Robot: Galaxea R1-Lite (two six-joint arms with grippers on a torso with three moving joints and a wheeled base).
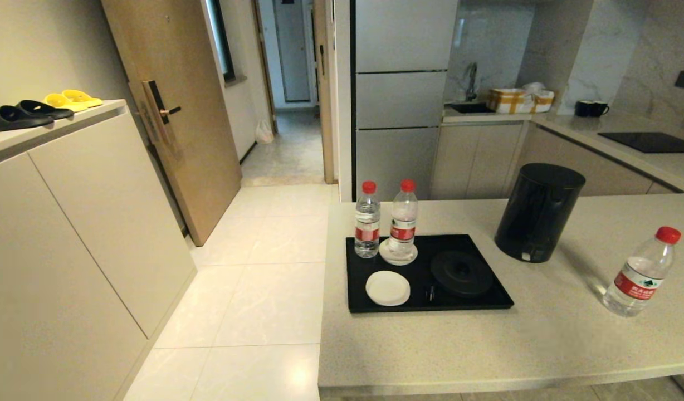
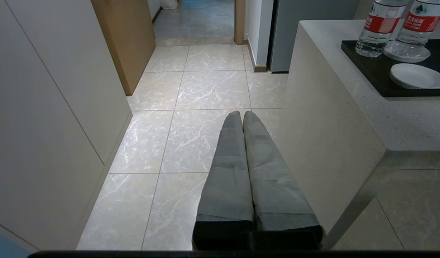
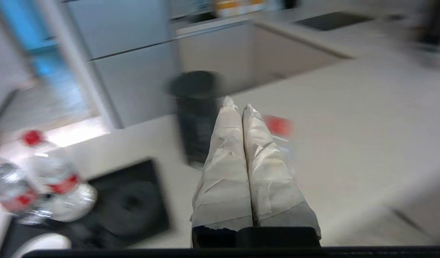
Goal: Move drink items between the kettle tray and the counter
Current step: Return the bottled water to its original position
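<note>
The black kettle [image 1: 538,211] stands on the beige counter [image 1: 431,351], just right of the black tray [image 1: 358,278]. The tray bears the bare round kettle base [image 1: 462,272] and two red-capped bottles [image 1: 367,227] [image 1: 404,223], the second standing on a saucer. A third bottle [image 1: 640,273] stands on the counter at the far right. Neither arm shows in the head view. My left gripper [image 2: 241,114] is shut and empty over the floor beside the counter's end. My right gripper [image 3: 238,104] is shut and empty above the counter, facing the kettle [image 3: 195,107] and a bottle's red cap [image 3: 279,125].
Two white saucers [image 1: 387,288] [image 1: 398,255] lie on the tray. A cream cabinet [image 1: 69,223] with slippers runs along the left, across a tiled floor [image 1: 264,289]. Behind are a wooden door, a fridge [image 1: 400,94], a black hob [image 1: 648,142] and black mugs [image 1: 591,108].
</note>
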